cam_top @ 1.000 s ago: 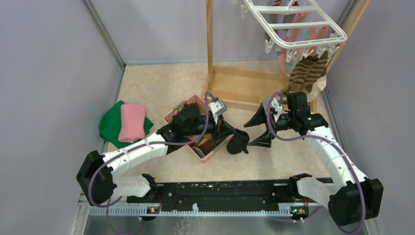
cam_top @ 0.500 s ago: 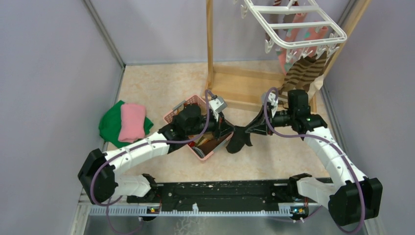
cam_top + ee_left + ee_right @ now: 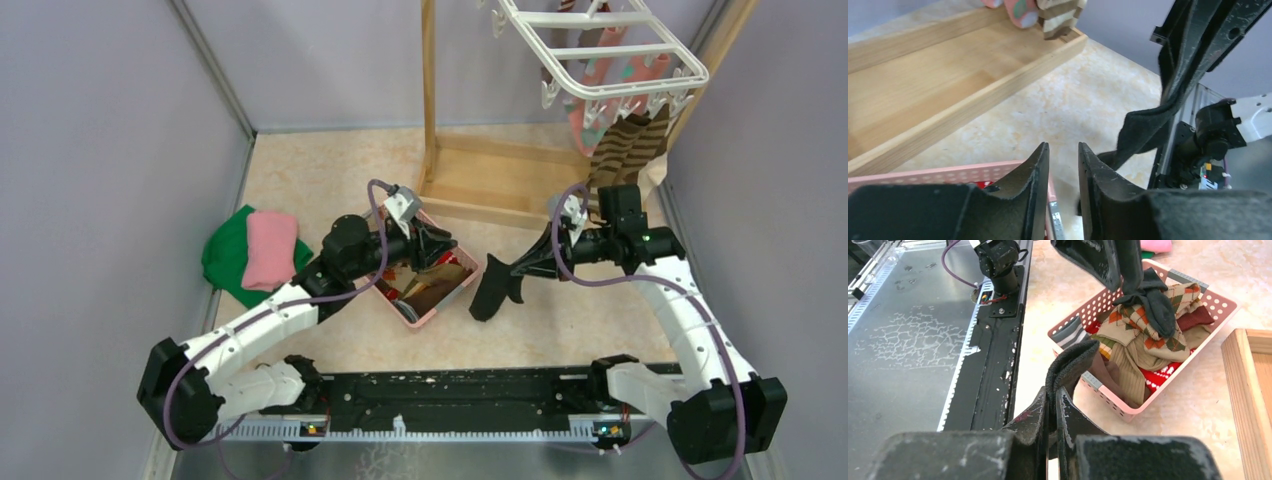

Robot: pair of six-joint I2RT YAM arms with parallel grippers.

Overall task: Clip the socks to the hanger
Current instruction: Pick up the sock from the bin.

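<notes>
A black sock hangs from my right gripper, which is shut on its cuff just right of the pink basket. In the right wrist view the jaws pinch the folded black fabric. My left gripper hovers over the basket, open, with nothing between its fingers. More socks fill the basket, among them an argyle one and a dark grey one. The white hanger hangs at the top right with a striped sock and a pink sock clipped under it.
The wooden stand's base lies behind the basket, its post rising beside the hanger. Folded green and pink cloths sit at the left. A black rail runs along the near edge between the arm bases.
The right gripper closed on the black sock and now holds it alone. The left gripper let go, opened and moved up and left over the basket.
</notes>
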